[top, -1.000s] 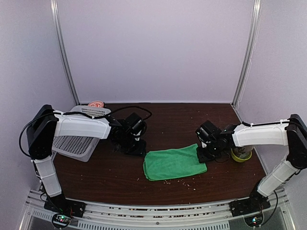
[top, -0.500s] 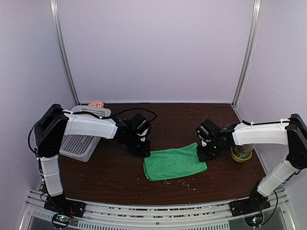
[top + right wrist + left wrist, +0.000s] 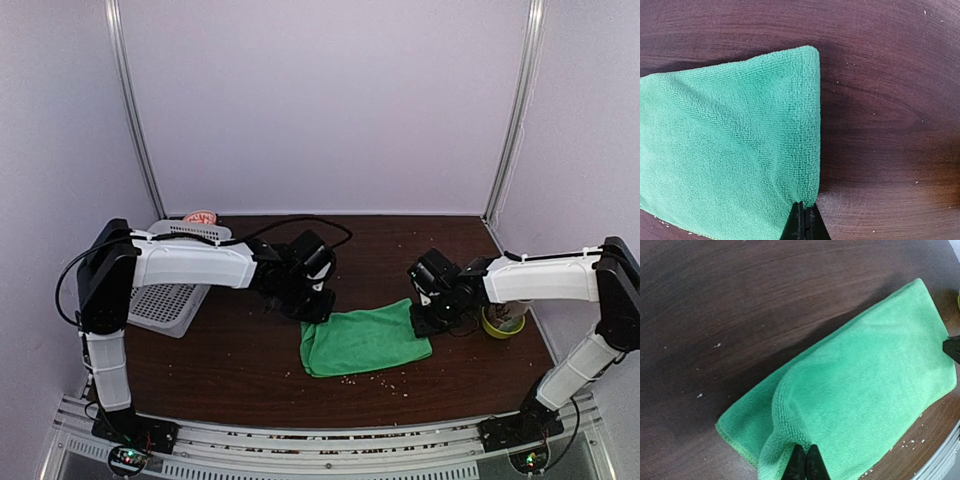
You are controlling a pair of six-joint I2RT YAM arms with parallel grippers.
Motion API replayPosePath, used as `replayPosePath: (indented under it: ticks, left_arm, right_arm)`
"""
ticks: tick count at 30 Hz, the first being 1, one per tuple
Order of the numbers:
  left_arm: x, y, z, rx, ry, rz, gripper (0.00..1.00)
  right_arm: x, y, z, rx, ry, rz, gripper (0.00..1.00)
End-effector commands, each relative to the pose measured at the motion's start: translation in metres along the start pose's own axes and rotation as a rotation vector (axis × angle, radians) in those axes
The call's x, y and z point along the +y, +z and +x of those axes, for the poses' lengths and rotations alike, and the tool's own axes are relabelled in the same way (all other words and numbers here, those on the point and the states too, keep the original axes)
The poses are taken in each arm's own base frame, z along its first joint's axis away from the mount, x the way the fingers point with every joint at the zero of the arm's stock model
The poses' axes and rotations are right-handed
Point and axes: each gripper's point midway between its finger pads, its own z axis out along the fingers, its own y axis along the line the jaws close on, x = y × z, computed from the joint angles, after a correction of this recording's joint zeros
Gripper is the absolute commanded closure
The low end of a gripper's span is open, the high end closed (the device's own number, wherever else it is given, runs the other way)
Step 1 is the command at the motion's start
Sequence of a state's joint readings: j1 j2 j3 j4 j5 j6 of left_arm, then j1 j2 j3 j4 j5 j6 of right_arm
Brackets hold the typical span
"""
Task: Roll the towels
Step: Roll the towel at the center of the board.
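Note:
The green towel (image 3: pixel 365 340) lies folded flat on the dark table, right of centre. My left gripper (image 3: pixel 318 310) is shut on its far-left edge, and the left wrist view shows the fabric (image 3: pixel 865 390) bunched up at my closed left gripper (image 3: pixel 806 462). My right gripper (image 3: pixel 428 322) is shut on the right edge. In the right wrist view the cloth (image 3: pixel 730 140) is pinched at the closed tips of the right gripper (image 3: pixel 804 215). A bit of the pinkish towel (image 3: pixel 201 216) peeks out behind the basket.
A white perforated basket (image 3: pixel 165 290) sits at the left of the table under the left arm. A yellow-green cup (image 3: pixel 503 321) stands just right of the right wrist. Pale crumbs (image 3: pixel 375 378) dot the wood in front of the green towel.
The left arm has reached rightward from beside the basket to the green towel, and its jaws have shut on the towel's left edge. The right arm has held still.

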State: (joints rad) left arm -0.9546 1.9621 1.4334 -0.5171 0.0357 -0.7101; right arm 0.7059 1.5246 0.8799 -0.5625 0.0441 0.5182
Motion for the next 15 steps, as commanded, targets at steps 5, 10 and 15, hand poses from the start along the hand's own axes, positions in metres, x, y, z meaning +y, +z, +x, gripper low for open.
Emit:
replayPosePath:
  ticks: [5,10,15]
  left_arm:
    - [-0.017,0.010,0.009,0.027,0.155,-0.113,0.97]
    - [-0.014,0.016,0.020,0.064,0.155,-0.113,0.81]
    - [-0.018,0.003,0.019,0.051,0.172,-0.092,0.64]
  right_arm:
    - [-0.002,0.003,-0.005,-0.011,-0.003,0.005,1.00]
    - [-0.002,0.002,-0.005,-0.012,-0.002,0.005,1.00]
    - [-0.003,0.003,-0.004,-0.010,-0.001,0.007,1.00]
